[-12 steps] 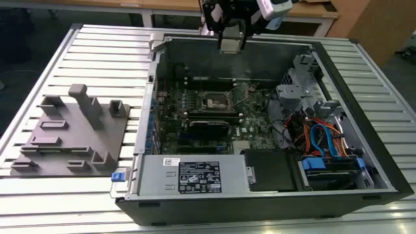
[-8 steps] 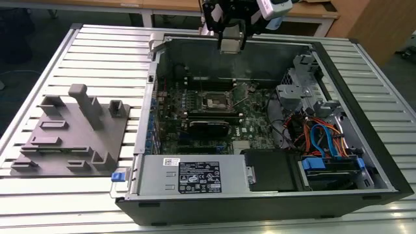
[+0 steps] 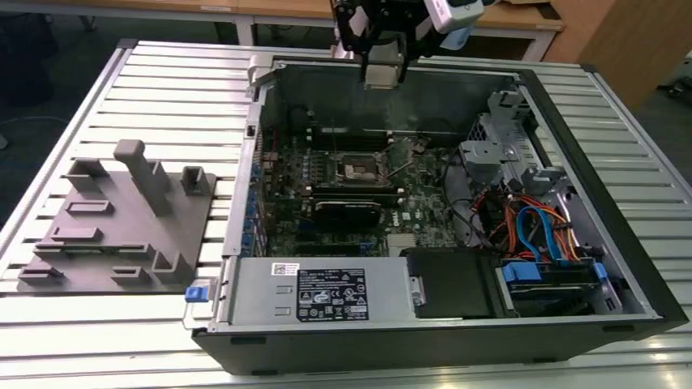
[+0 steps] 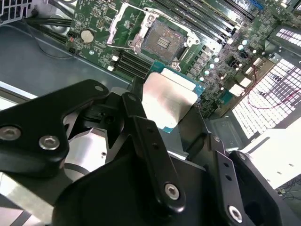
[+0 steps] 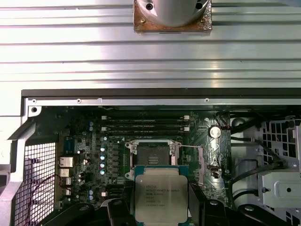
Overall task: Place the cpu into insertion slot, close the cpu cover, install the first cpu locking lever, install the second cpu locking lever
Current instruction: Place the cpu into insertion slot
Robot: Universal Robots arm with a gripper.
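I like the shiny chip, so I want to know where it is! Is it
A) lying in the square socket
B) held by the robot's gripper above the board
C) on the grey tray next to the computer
B. The cpu is clamped in the gripper above the board, and the insertion slot has no chip in it.

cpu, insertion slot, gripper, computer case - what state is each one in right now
cpu, gripped at two opposite edges, held in the air, not seated
insertion slot, empty, contacts exposed
gripper, shut on the cpu
computer case, lying on its side, open on top, board exposed
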